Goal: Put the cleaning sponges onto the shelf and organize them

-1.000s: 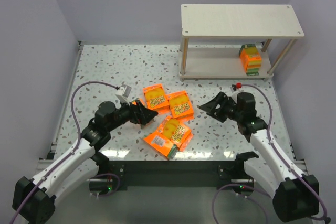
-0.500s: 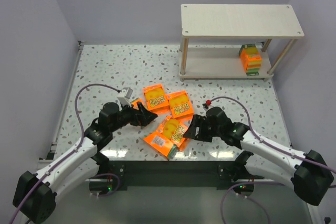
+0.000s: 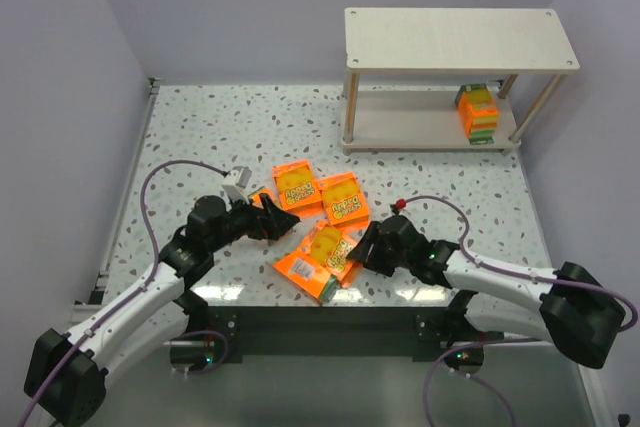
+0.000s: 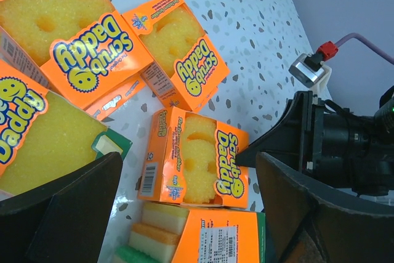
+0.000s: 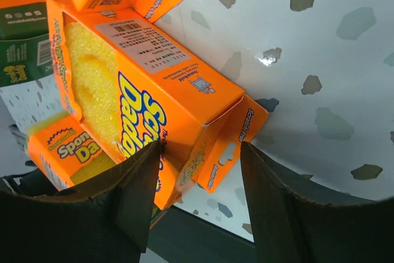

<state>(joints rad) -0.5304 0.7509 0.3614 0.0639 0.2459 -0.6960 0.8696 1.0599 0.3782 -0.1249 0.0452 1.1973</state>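
Having swung left, right gripper is straddling one sponge pack at its corner, half-open, contact unclear; left gripper is gaping wide, empty.

Covered sponge pack: top view, only an orange sliver shows; the left gripper covers the rest.
Lowest sponge pack: left wrist view, cut off by the bottom edge.
Corner sponge pack: same view, cut by the top and left edges.
Left fingers: dark, out of focus, cut by the frame.
Right gripper: top view, tips merge with the packs; gap unreadable.
Straddled sponge pack: right wrist view, near end hidden behind the right fingers; cannot tell whether the pads touch it.
Label print: too small to read.
Green panel: cut by the left edge.
Shelf: top board hides the rear of the lower tier.
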